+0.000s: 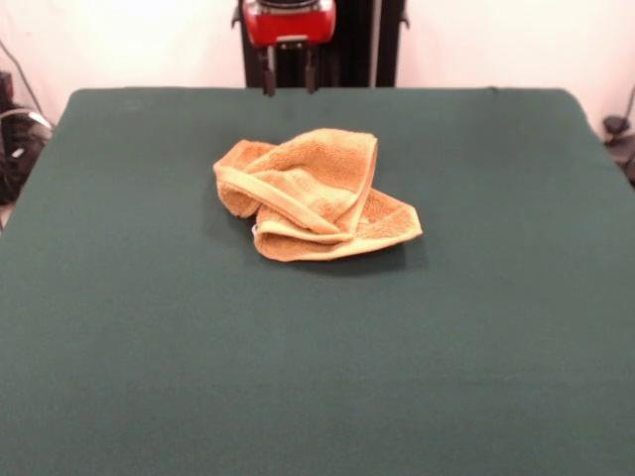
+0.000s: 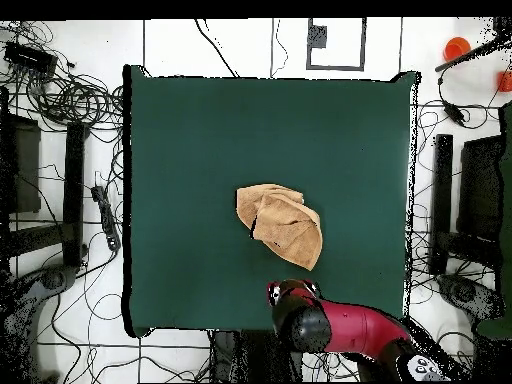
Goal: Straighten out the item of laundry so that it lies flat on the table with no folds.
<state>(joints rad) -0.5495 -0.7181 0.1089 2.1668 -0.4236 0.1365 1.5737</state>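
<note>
Towel (image 1: 314, 195) crumpled mid-table (image 1: 149, 327); pincer (image 1: 288, 71) apart, spread.

Counted 1 towel (image 1: 316, 196), crumpled w/ several folds, on 1 green counter (image 1: 317, 377). 1 robot arm (image 2: 350, 328) w/ 1 gripper (image 1: 289, 71), 2 fingers (image 1: 267, 71) showing at the far edge. Overhead: 2 orange cup-like things (image 2: 457, 47) off the counter, plus lots of floor cables (image 2: 75, 100), too tangled to count.
</note>
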